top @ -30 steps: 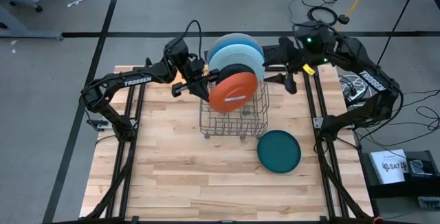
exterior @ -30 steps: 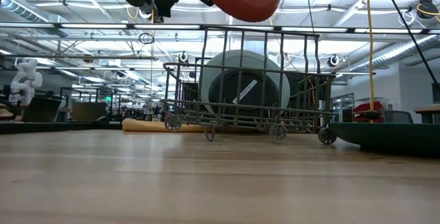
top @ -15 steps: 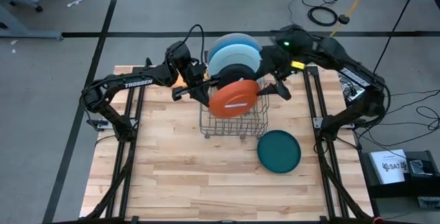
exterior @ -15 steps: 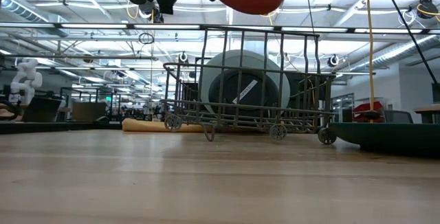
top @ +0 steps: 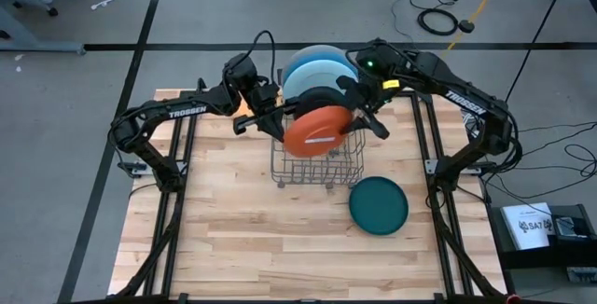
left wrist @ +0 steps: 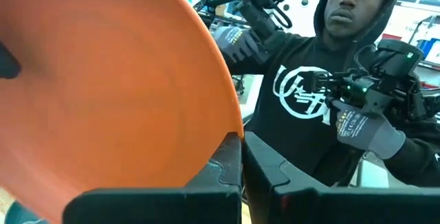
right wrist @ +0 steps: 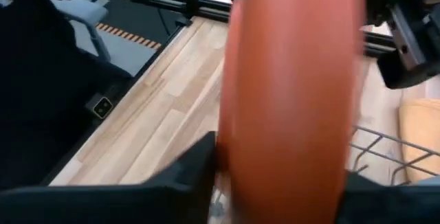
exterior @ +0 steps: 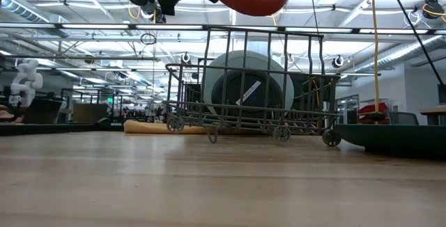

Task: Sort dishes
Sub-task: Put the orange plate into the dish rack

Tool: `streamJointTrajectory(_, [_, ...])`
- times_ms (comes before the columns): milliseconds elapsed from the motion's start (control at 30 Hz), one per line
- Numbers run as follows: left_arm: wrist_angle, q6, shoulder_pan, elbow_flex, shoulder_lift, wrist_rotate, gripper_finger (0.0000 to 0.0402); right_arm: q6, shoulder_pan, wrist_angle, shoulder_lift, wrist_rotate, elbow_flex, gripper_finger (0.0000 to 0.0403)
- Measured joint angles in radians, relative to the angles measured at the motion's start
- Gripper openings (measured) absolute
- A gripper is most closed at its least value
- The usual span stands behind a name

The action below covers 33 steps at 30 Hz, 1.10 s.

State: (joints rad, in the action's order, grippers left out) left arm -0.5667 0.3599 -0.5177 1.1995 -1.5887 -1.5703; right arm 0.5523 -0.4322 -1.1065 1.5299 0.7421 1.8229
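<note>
The orange plate (top: 317,131) hangs above the wire rack (top: 322,169), held at its left rim by my left gripper (top: 282,111). It stands nearly on edge, its white sticker facing the table's near edge. My right gripper (top: 360,110) is open at the plate's right rim, one finger on each side; the right wrist view shows the plate (right wrist: 289,80) edge-on between them. A large pale blue plate (top: 322,66) and a black plate (top: 322,96) stand upright in the rack. A dark teal plate (top: 379,204) lies flat on the table. My left gripper pinches the orange plate's left rim (left wrist: 230,136) between its two fingers, coming level from the table's left. The plate is lifted clear above the rack (exterior: 251,115), nearly upright. My right gripper straddles the right rim (right wrist: 237,148); whether its fingers touch the plate, I cannot tell.
An orange cloth (exterior: 150,126) lies behind the rack's left end. A person in a dark hoodie (left wrist: 309,100) stands beyond the table, gloved hands on control arms. Bare wood spreads over the table's near half and left side (top: 224,220).
My right gripper has moved a little left and down beside the orange plate, and now has its fingers around the plate's right rim. My left gripper has kept the plate above the rack, almost still.
</note>
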Motion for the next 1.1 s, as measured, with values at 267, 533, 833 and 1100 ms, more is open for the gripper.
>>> streamJointTrajectory(267, [-0.004, 0.025, -0.019, 0.000, 0.000, 0.021, 0.0019, 0.062, 0.023, -0.023, -0.001, 0.051, 0.000, 0.0026])
streamJointTrajectory(533, [-0.005, 0.008, -0.055, -0.001, 0.021, 0.108, 0.0154, 0.051, 0.021, -0.078, -0.002, -0.004, 0.000, 0.0026])
streamJointTrajectory(833, [0.000, -0.013, -0.268, -0.009, 0.154, 0.163, 0.0188, 0.060, 0.001, -0.117, 0.006, -0.123, 0.000, 0.0026])
streamJointTrajectory(1100, [0.140, -0.071, -0.337, -0.050, 0.202, 0.275, 0.0189, 0.054, -0.096, -0.149, 0.151, -0.116, 0.002, 0.0026])
